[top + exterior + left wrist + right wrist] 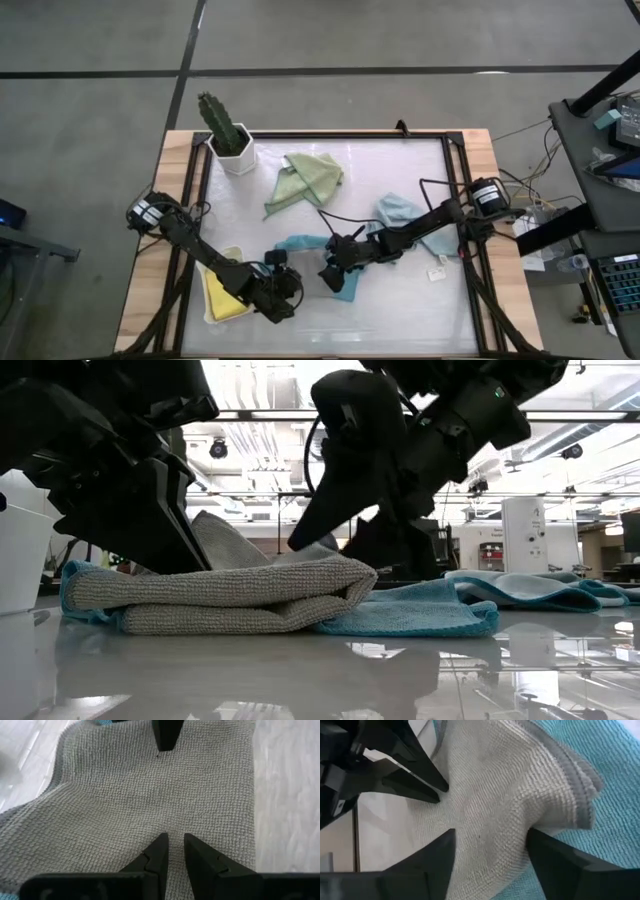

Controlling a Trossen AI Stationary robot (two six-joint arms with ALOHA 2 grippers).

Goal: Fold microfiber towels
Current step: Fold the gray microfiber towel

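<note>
A grey towel (230, 595), folded over on itself, lies on a teal towel (420, 610) near the table's front middle. My left gripper (174, 845) comes down onto its left part with its fingers nearly together. My right gripper (490, 842) stands open over its right part, where the folded corner (570, 785) bulges out between the two fingers. In the high view the grey towel shows between both grippers, with teal cloth (300, 244) around it. My left gripper has a narrow strip of the grey towel's top layer (173, 827) between its fingertips. The fingers slant down from the table's left. The towel lies flat on the teal one. My right gripper's fingers (445, 845) lie against the grey towel's bunched top layers (490, 820), one on each side, and the cloth fills the gap. They slant down from the table's right, next to the folded corner. The towel rests on the teal one.
A sage green towel (305, 180) lies at the far middle and a pale blue one (405, 215) under the right arm. A yellow towel (225, 295) lies at the near left. A cactus in a white pot (232, 145) stands at the far left.
</note>
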